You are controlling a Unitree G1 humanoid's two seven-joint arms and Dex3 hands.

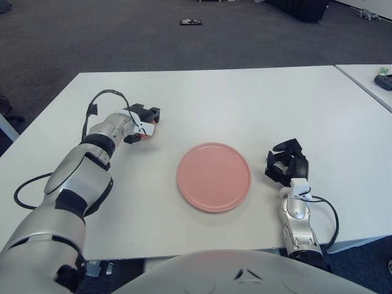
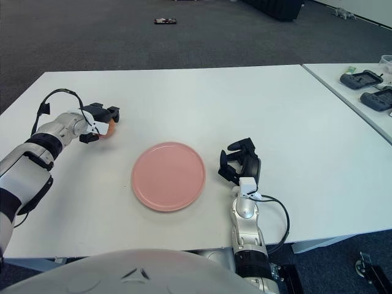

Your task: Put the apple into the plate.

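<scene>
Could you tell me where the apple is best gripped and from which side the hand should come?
Grip the apple across its round middle, from the robot's left. The left hand is there, fingers curled about it, and that leaves the side facing the plate free. The right hand shows right of the plate.

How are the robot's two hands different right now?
The left hand reaches far out over the white table, left of the round pink plate; the right hand sits near, just right of the plate. The left hand's fingers close around the orange-red apple; the right hand holds nothing. Both have black fingers.
</scene>
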